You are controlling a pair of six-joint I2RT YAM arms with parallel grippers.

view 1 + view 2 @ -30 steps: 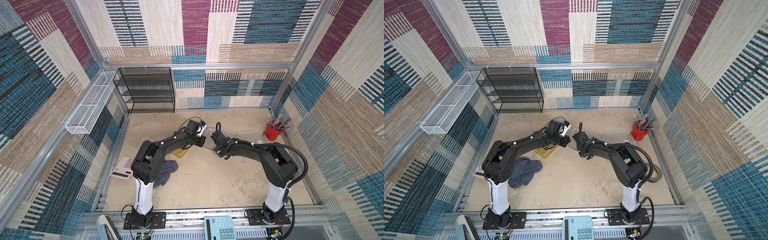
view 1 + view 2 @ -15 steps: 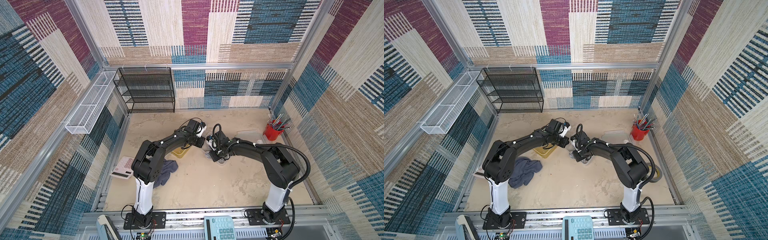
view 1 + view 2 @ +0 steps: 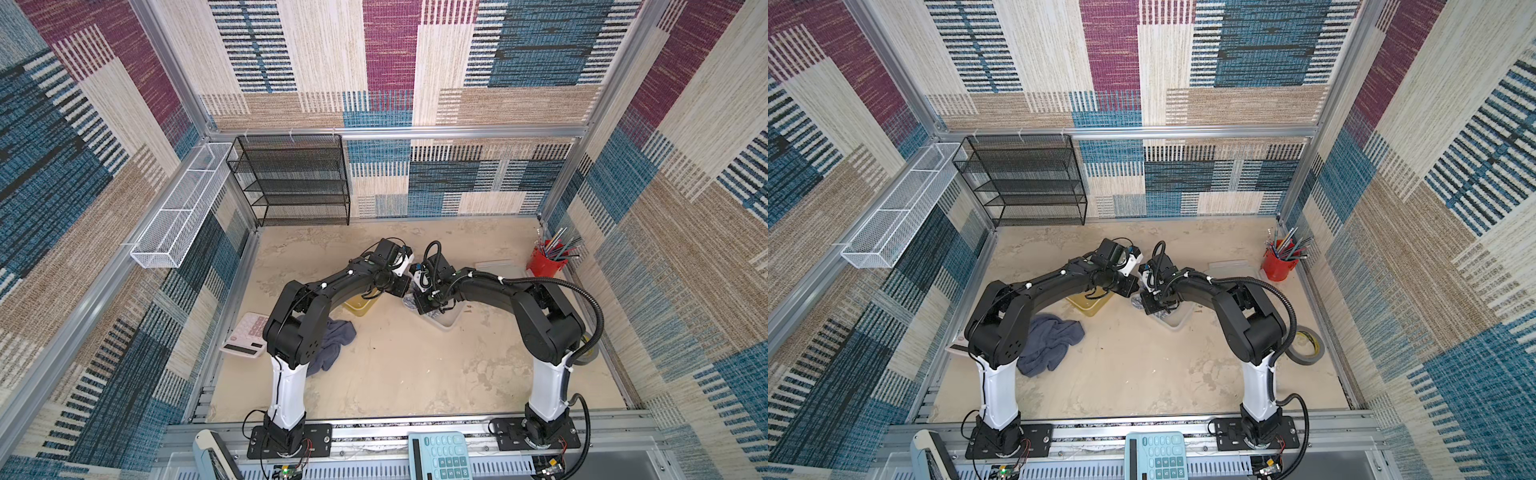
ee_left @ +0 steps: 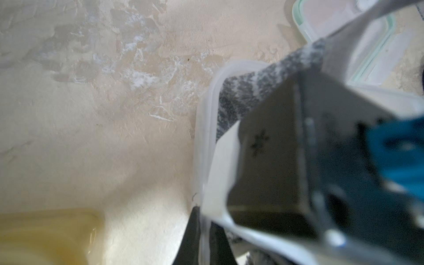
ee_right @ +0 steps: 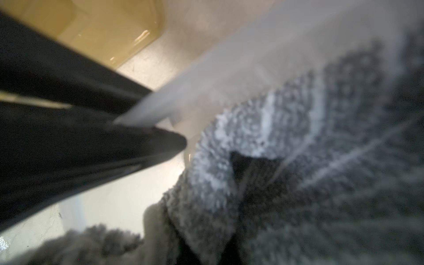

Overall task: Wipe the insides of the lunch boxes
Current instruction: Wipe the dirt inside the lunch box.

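The clear lunch box [image 3: 451, 322] [image 3: 1177, 320] stands open at mid table, and the amber lunch box [image 3: 359, 307] [image 4: 46, 236] lies open just left of it, partly under my left arm. My left gripper [image 4: 204, 243] [image 3: 405, 291] is shut on the clear lunch box's wall [image 5: 206, 80] at its left rim. Reaching down into that box, my right gripper [image 5: 207, 254] [image 3: 430, 309] is shut on a grey speckled cloth [image 5: 298, 160] [image 4: 247, 91]. The cloth is bunched inside against the wall and hides the right fingertips.
A clear lid [image 3: 494, 264] [image 4: 332, 23] lies behind the boxes, near a red pen cup [image 3: 546, 262]. A blue-grey towel [image 3: 332, 345] and a pink calculator [image 3: 249, 336] lie by the left arm's base. A tape roll [image 3: 1304, 345] sits at the right, a black mesh shelf [image 3: 299, 183] at the back.
My right gripper has moved left with the grey cloth, low in the clear lunch box. The left gripper has stayed on the box's rim, shifting only slightly.
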